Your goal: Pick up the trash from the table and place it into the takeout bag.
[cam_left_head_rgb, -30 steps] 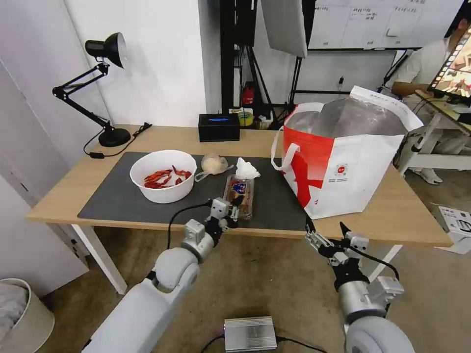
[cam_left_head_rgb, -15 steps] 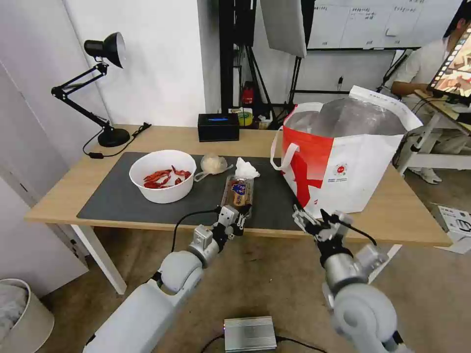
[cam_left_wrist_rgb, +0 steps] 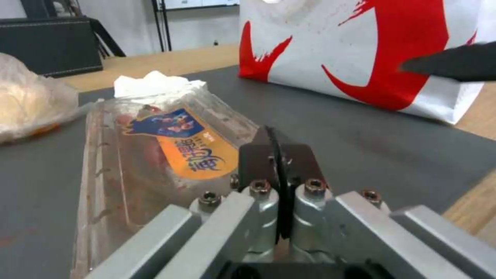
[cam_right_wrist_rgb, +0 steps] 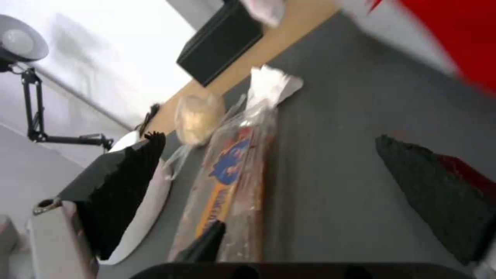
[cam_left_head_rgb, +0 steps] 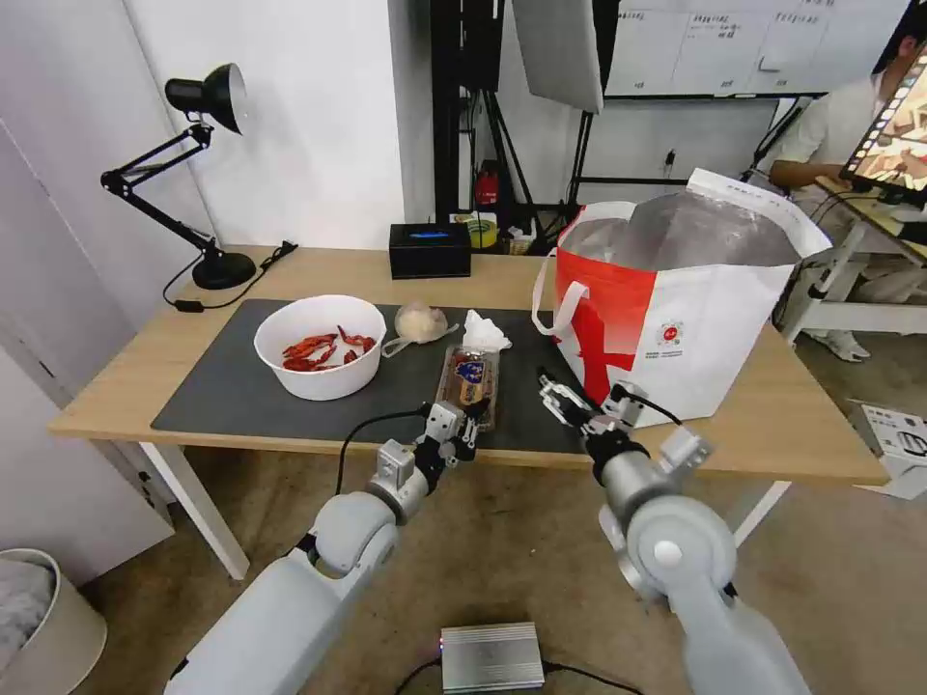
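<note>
Dark mat [cam_left_head_rgb: 241,396]: left hand [cam_left_head_rgb: 467,427] (fingers together) at plastic tray [cam_left_head_rgb: 470,378].

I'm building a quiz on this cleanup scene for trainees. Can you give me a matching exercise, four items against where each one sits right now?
Things:
1. white bowl
2. crumpled white tissue
3. takeout bag
4. black box

Places:
A. on bare wood at the table's far edge
B. at the far end of the clear plastic tray
C. on the dark mat's left part, holding red shells
D. on the table's right part, mouth open

Pairs: 1-C, 2-B, 3-D, 4-A
</note>
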